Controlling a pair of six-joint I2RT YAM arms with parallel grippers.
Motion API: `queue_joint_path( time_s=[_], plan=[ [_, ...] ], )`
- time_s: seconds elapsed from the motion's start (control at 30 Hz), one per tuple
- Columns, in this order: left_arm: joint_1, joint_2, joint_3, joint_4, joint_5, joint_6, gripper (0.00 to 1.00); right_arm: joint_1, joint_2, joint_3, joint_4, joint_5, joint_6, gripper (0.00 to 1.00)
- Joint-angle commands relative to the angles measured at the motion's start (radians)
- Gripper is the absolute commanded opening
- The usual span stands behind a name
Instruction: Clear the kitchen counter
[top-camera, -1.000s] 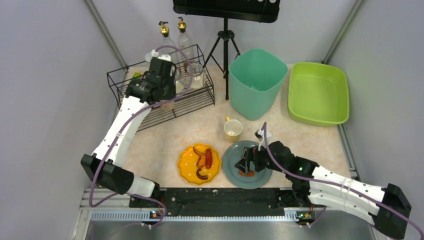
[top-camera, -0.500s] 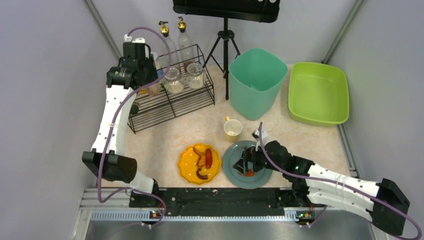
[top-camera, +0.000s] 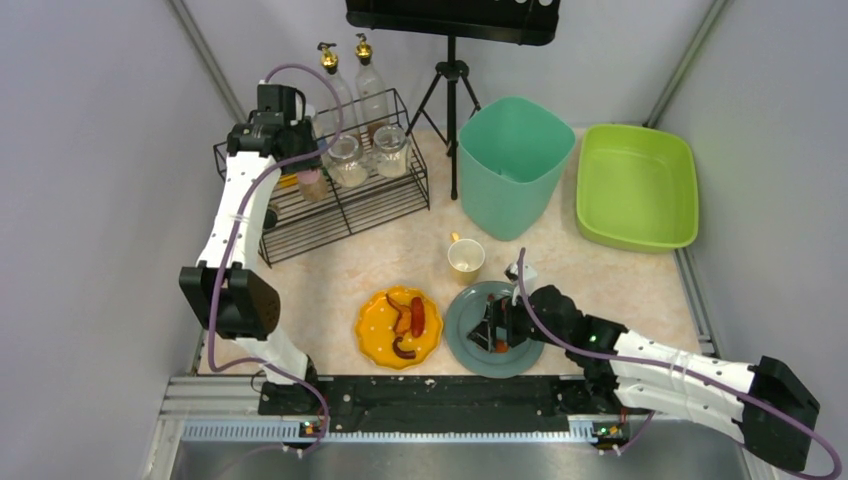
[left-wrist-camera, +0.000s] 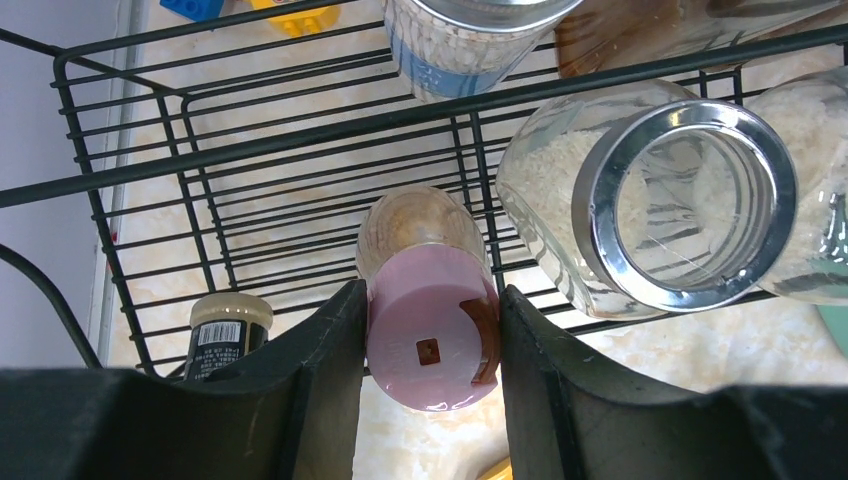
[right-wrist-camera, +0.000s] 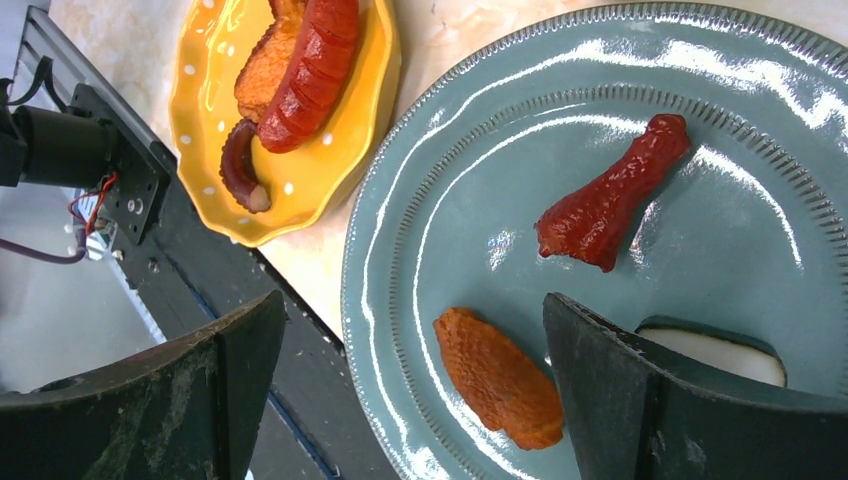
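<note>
The kitchen counter (top-camera: 330, 270) is beige and marbled. My left gripper (top-camera: 303, 172) is shut on a small glass jar with a pink lid (top-camera: 311, 185) over the left part of the black wire rack (top-camera: 340, 205). In the left wrist view the jar (left-wrist-camera: 430, 320) sits tight between both fingers (left-wrist-camera: 330, 390), above the rack wires. My right gripper (top-camera: 497, 328) is open, low over the grey-blue plate (top-camera: 470, 345). In the right wrist view an orange food piece (right-wrist-camera: 497, 378) lies between its open jaws, and a red drumstick (right-wrist-camera: 612, 195) lies further in.
A yellow plate (top-camera: 375, 340) with sausages lies left of the grey-blue plate. A cream cup (top-camera: 466, 258), a teal bin (top-camera: 513, 165), a green tub (top-camera: 637, 185) and a tripod (top-camera: 452, 100) stand behind. Glass jars (left-wrist-camera: 690, 200) and bottles (top-camera: 368, 75) fill the rack.
My left arm swung left over the rack, then came slightly back right; the pink-lidded jar now shows under its gripper. My right gripper stayed about still over the grey-blue plate.
</note>
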Motion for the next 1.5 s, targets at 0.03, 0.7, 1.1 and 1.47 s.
queue_joint_path(
  time_s=[0.03, 0.7, 1.1, 1.47],
  plan=[
    [0.010, 0.015, 0.005, 0.035, 0.006, -0.017, 0.14, -0.002, -0.001, -0.007, 0.054, -0.007, 0.012, 0.99],
    [0.018, -0.014, 0.016, 0.039, 0.029, -0.030, 0.88, -0.002, -0.022, 0.033, 0.001, -0.003, -0.001, 0.99],
    [-0.017, -0.268, -0.161, 0.103, 0.140, -0.048, 0.88, -0.002, -0.082, 0.210, -0.201, 0.110, -0.061, 0.99],
    [-0.213, -0.506, -0.399, 0.151, 0.168, -0.080, 0.88, -0.002, 0.014, 0.412, -0.326, 0.272, -0.119, 0.99]
  ],
)
